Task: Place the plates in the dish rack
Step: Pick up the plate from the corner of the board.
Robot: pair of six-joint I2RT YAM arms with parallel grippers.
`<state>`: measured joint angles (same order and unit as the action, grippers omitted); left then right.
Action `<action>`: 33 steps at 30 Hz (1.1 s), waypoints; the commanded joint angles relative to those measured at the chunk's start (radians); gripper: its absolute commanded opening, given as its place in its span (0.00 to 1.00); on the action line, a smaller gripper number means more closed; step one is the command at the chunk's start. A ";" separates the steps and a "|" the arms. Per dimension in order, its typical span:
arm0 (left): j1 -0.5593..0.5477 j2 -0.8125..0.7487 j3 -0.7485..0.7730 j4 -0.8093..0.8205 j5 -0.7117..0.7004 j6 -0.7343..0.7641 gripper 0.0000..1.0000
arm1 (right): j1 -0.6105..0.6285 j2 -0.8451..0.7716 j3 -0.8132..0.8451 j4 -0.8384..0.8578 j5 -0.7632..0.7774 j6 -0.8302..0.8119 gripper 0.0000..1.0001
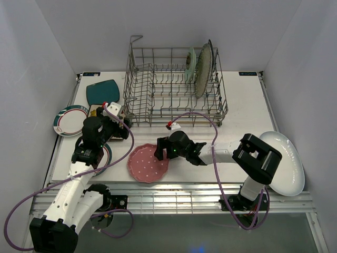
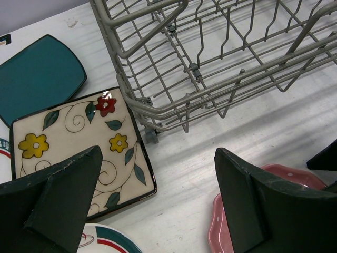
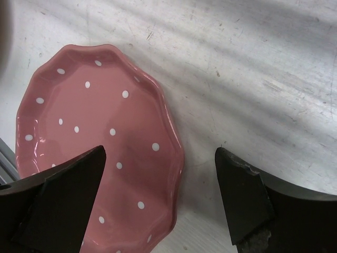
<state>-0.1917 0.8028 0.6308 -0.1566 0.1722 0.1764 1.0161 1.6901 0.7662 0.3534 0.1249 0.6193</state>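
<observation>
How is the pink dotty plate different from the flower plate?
The pink plate is round with a wavy edge; the flower plate is square with a dark rim. The pink plate has white dots; the flower plate has red and yellow flowers on cream. Both lie flat on the table, not yet in the dish rack.

The white table [image 1: 247, 105] stands enclosed on three sides by plain white panels: a back wall [image 1: 174, 26], a left wall [image 1: 26, 79] and a right wall [image 1: 316, 52]. In the close views the tabletop shows scuffs and grey streaks, and slotted metal rails [image 1: 174, 196] run along its near edge. Lighting is even and diffuse, and the shadows are soft.
</observation>
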 commanded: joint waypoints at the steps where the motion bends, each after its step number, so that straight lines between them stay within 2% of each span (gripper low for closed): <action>1: 0.003 -0.019 0.006 0.014 0.001 0.006 0.98 | 0.009 -0.015 -0.019 -0.011 0.039 -0.012 0.90; 5: 0.003 -0.017 0.006 0.015 0.001 0.006 0.98 | 0.012 -0.010 -0.019 -0.011 0.032 -0.019 0.90; 6: 0.003 -0.017 0.007 0.015 0.000 0.006 0.98 | 0.012 -0.009 -0.018 -0.010 0.028 -0.023 0.99; 7: 0.003 -0.017 0.007 0.014 0.001 0.006 0.98 | 0.012 -0.007 -0.018 -0.007 0.025 -0.024 0.91; 9: 0.003 -0.017 0.007 0.015 0.001 0.006 0.98 | 0.012 -0.006 -0.016 -0.004 0.019 -0.026 0.65; 11: 0.003 -0.019 0.007 0.015 0.000 0.006 0.98 | 0.012 0.000 -0.015 -0.004 0.015 -0.026 0.59; 15: 0.003 -0.017 0.006 0.015 0.000 0.008 0.98 | 0.012 0.020 0.004 -0.024 0.013 -0.027 0.40; 25: 0.003 -0.022 0.006 0.015 0.001 0.008 0.98 | 0.012 0.036 -0.007 -0.018 -0.005 -0.027 0.24; 28: 0.003 -0.022 0.007 0.015 0.003 0.008 0.98 | 0.012 0.029 -0.011 -0.021 -0.002 -0.026 0.09; 33: 0.003 -0.020 0.006 0.015 0.003 0.008 0.98 | 0.012 0.010 -0.007 -0.037 0.018 -0.030 0.08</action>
<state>-0.1917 0.8028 0.6308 -0.1566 0.1722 0.1764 1.0218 1.7084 0.7555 0.3424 0.1162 0.6266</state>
